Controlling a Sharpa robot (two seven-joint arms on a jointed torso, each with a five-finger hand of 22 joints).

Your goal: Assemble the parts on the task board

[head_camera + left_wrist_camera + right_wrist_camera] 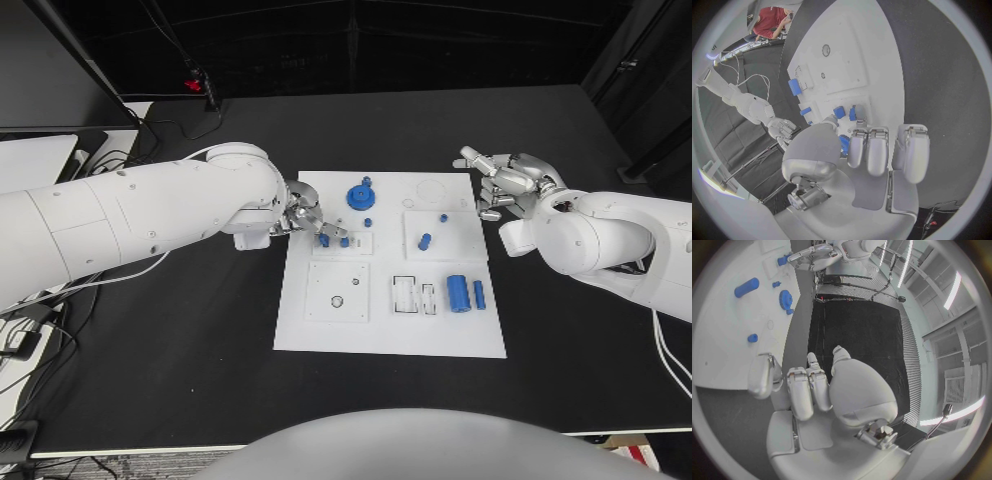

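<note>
The white task board [389, 325] lies mid-table. My left hand [303, 218] hovers over its far left part, fingertips close to two small blue pegs [323, 239] standing in an oblong plate. In the left wrist view the left hand [873, 155] has bent fingers, and a bit of blue [844, 144] shows between thumb and fingers; whether it is held is unclear. A blue gear [361, 193] stands at the board's far edge. My right hand [505, 185] hangs over the black table by the far right corner, fingers apart and holding nothing.
A blue peg [424, 241] and a small blue stub [444, 215] sit on the right plate. A thick blue cylinder [459, 293] and a thin one [479, 293] lie near the right edge. A plate with a hole [339, 292] is at the near left.
</note>
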